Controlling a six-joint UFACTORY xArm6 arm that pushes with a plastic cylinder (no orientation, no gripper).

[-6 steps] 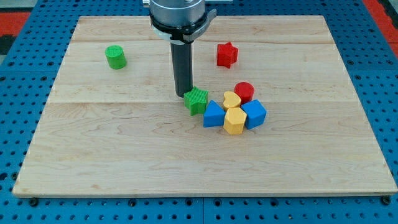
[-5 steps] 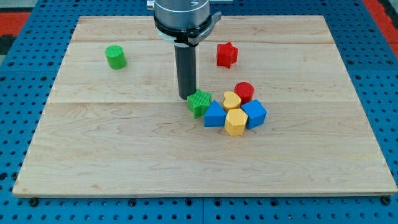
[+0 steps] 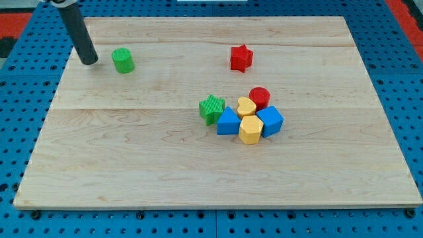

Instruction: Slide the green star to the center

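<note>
The green star (image 3: pixel 211 109) lies near the board's middle, touching the blue block (image 3: pixel 228 122) on its lower right. My tip (image 3: pixel 89 61) is far off at the view's upper left, just left of the green cylinder (image 3: pixel 123 60) and apart from it. The rod leans up toward the view's top left corner.
A cluster sits right of the green star: a yellow heart (image 3: pixel 246 106), a red cylinder (image 3: pixel 260 98), a yellow block (image 3: pixel 250 129) and a second blue block (image 3: pixel 270 121). A red star (image 3: pixel 241 58) stands alone at the upper middle. The wooden board (image 3: pixel 132 165) lies on a blue pegboard.
My tip has left the green star's upper left side and jumped to the view's upper left beside the green cylinder. The green star has stayed about where it was.
</note>
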